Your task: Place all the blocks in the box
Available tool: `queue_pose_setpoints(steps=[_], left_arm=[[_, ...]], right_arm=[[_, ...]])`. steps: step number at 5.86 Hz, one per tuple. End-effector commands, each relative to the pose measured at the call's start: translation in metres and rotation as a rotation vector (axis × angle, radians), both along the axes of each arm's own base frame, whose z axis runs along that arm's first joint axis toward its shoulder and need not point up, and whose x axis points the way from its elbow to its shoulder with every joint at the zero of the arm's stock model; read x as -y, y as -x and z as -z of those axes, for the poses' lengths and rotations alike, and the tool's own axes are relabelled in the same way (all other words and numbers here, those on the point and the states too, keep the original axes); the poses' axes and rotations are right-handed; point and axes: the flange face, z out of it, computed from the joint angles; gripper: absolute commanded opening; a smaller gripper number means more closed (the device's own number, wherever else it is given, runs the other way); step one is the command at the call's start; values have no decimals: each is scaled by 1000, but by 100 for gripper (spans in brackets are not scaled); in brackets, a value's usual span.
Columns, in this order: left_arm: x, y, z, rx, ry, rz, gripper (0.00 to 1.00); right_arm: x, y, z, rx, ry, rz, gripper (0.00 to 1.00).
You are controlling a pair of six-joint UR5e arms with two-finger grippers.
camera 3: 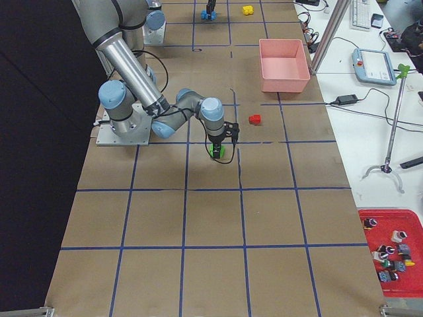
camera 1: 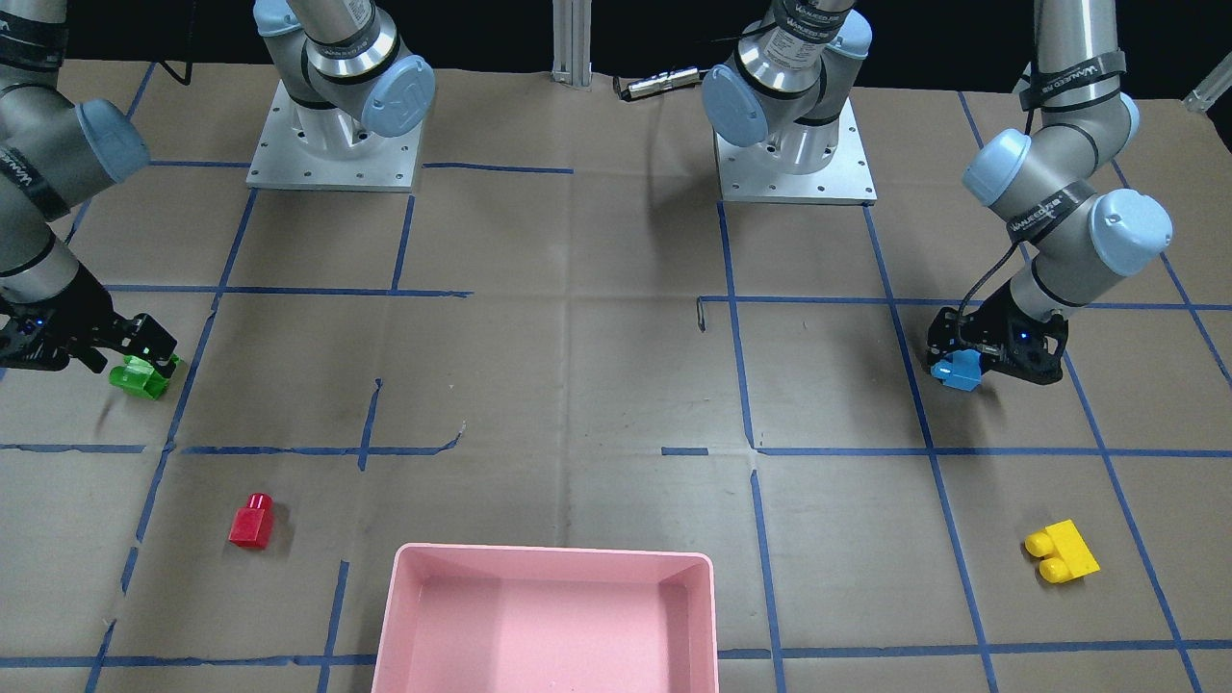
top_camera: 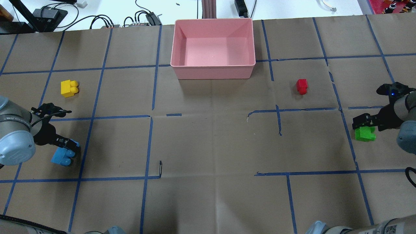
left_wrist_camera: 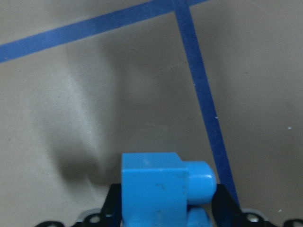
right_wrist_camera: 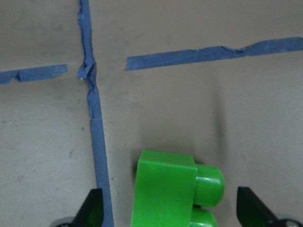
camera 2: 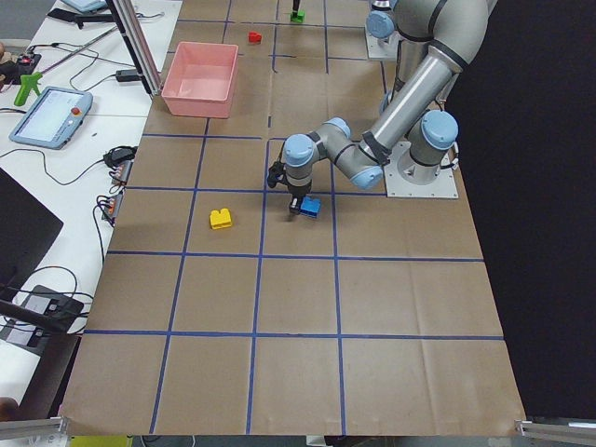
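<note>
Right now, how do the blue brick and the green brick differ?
Grip: the left gripper is shut on the blue brick; the green brick lies free inside the open right gripper, gaps either side. Place: blue is at the robot's left, green at its right. Both are outside the pink box.

Table point(top_camera: 211, 146) covered in creased brown paper, with a grid of blue tape lines point(top_camera: 149, 143) — some strips torn or cut short. Aluminium post point(top_camera: 208, 8) stands at the middle of the table's far edge. Beyond it is a white bench point(top_camera: 175, 11) with black cables point(top_camera: 143, 18) and small boxes. In the side views the white bench runs along one long side of the table and carries a teach pendant point(camera 2: 51, 116), a dark monitor point(camera 2: 19, 233), a keyboard point(camera 3: 362, 13) and a red tray point(camera 3: 390, 254) of small parts — too small to tell. Black backdrop point(camera 2: 549, 186) on the opposite side. Light is even, shadows soft.
</note>
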Motion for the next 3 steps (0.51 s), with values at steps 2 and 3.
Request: queue_pose_setpoints(steps=[2, 3], left_arm=[[48, -12, -83, 65, 27, 36, 21], [82, -17, -143, 42, -9, 31, 19]], right_arm=[[-6, 6, 7, -22, -37, 13, 94], [-7, 6, 7, -22, -39, 15, 72]])
